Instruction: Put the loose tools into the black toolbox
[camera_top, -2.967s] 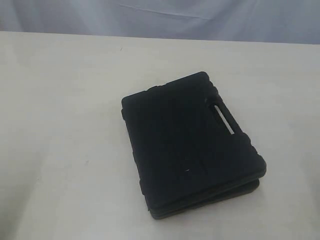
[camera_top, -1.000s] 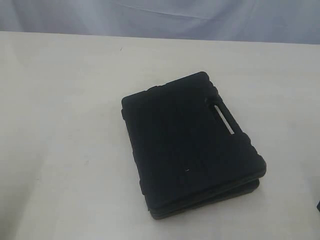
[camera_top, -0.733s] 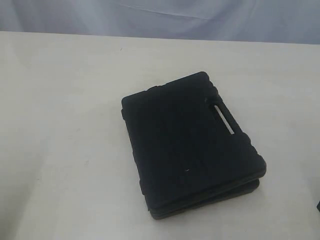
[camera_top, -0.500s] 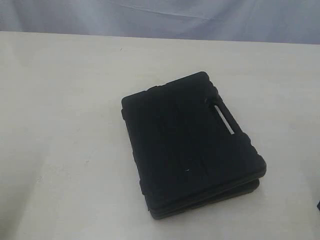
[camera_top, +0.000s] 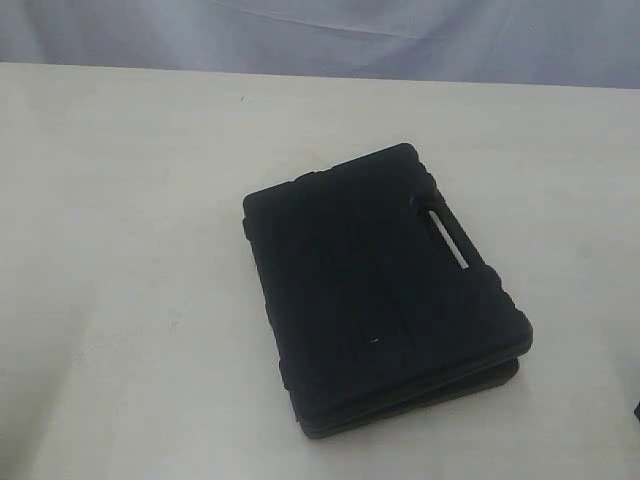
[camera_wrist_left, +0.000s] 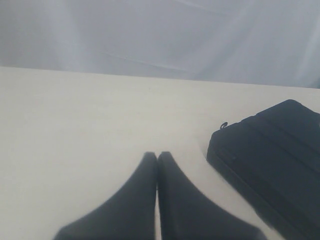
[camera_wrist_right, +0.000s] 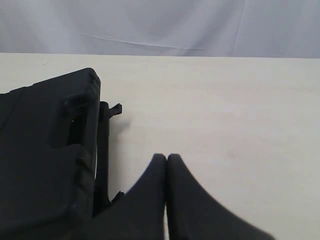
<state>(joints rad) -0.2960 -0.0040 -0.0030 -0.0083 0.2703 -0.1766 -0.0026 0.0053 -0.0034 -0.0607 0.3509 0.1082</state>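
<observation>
The black toolbox (camera_top: 385, 290) lies flat in the middle of the cream table, lid down, its slot handle toward the right; the lid rides slightly above the base at the near right corner. The toolbox also appears in the left wrist view (camera_wrist_left: 272, 155) and in the right wrist view (camera_wrist_right: 47, 150). No loose tools are in view. My left gripper (camera_wrist_left: 157, 155) is shut with nothing in it, hovering over bare table beside the toolbox. My right gripper (camera_wrist_right: 166, 157) is shut and empty too, next to the handle side. Neither gripper shows in the exterior view.
The cream table (camera_top: 120, 250) stretches around the toolbox on all sides. A pale grey-blue cloth backdrop (camera_top: 320, 35) hangs behind the far edge. A small dark sliver (camera_top: 637, 410) sits at the right border.
</observation>
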